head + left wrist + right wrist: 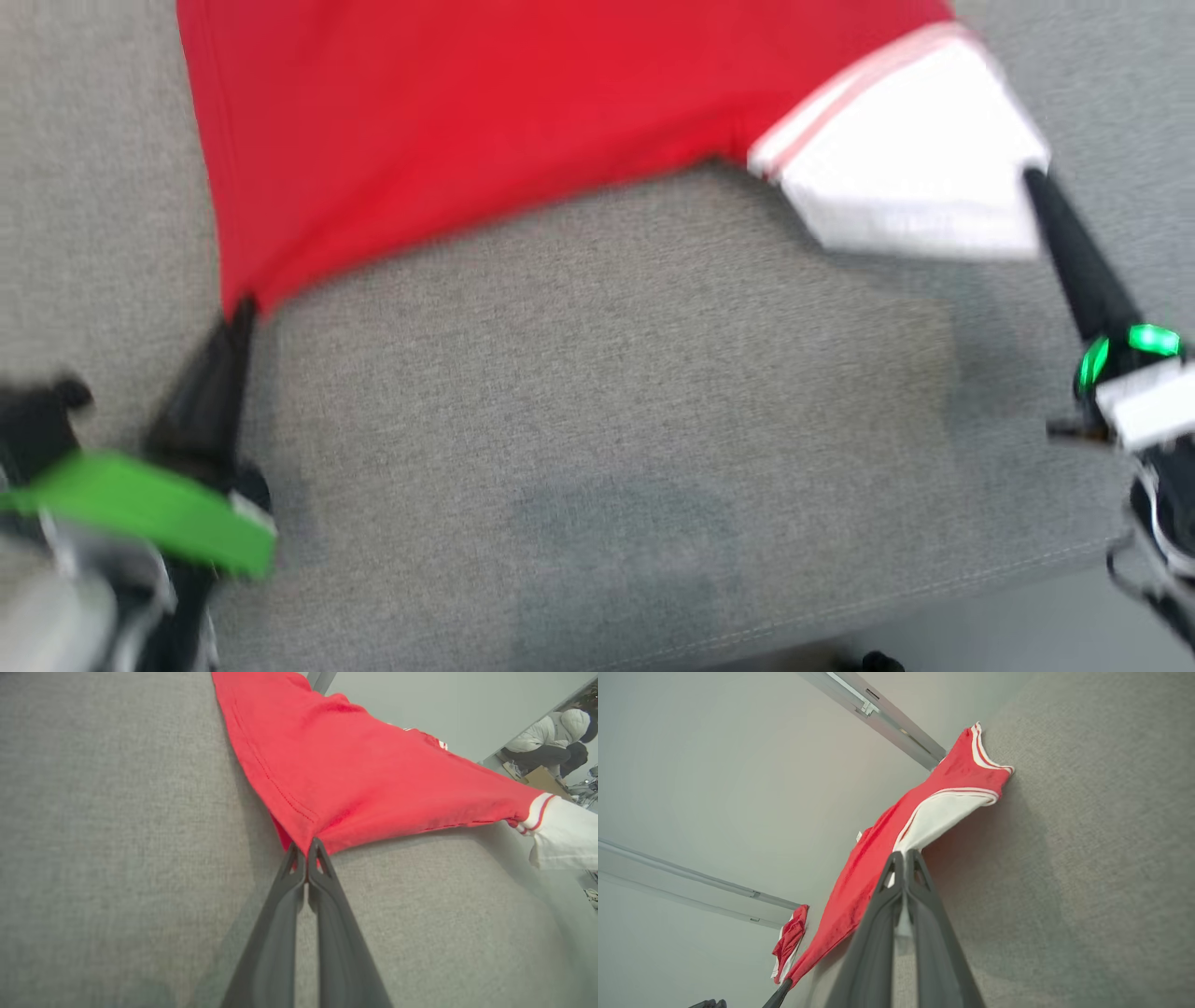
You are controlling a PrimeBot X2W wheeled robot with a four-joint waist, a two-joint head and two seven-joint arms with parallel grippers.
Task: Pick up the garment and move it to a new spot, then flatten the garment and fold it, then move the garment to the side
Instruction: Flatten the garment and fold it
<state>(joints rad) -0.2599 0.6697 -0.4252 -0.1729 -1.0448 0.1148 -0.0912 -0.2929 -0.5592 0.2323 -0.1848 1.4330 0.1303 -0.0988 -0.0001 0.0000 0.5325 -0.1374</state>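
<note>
- Red garment (485,121): thin knit cloth with a stitched hem along the edge and a white sleeve (915,159) joined on by thin red-and-white stripes.
- Spread out ahead of the left gripper (243,317) and the right gripper (1034,179), taut between them, with the near edge sagging in a shallow curve from one set of fingertips to the other.
- Near edge raised a little, with a shadow beneath it on the grey woven surface (607,401). Far part of the cloth down on that surface, beyond the fingertips.
- Neckline with striped trim (985,765) well past the right gripper's tips, touching the surface.
- Left gripper fully closed, tips pinched on a red hem corner. Cloth fanning out up and to the right from the tips in the left wrist view.
- Right gripper fully closed too, tips nipping the white sleeve's corner, with a strip of white cloth caught between the fingers further down.
- Same grey surface under both grippers.
- Small bunch of red-and-white cloth (789,942) just beside the left gripper's tips in the right wrist view. Cannot tell whether it is part of the same garment.
- Head view blurred, so hem detail is lost there.
- Crouched person in a pale padded jacket (551,732) far off, beyond the white sleeve in the left wrist view.
</note>
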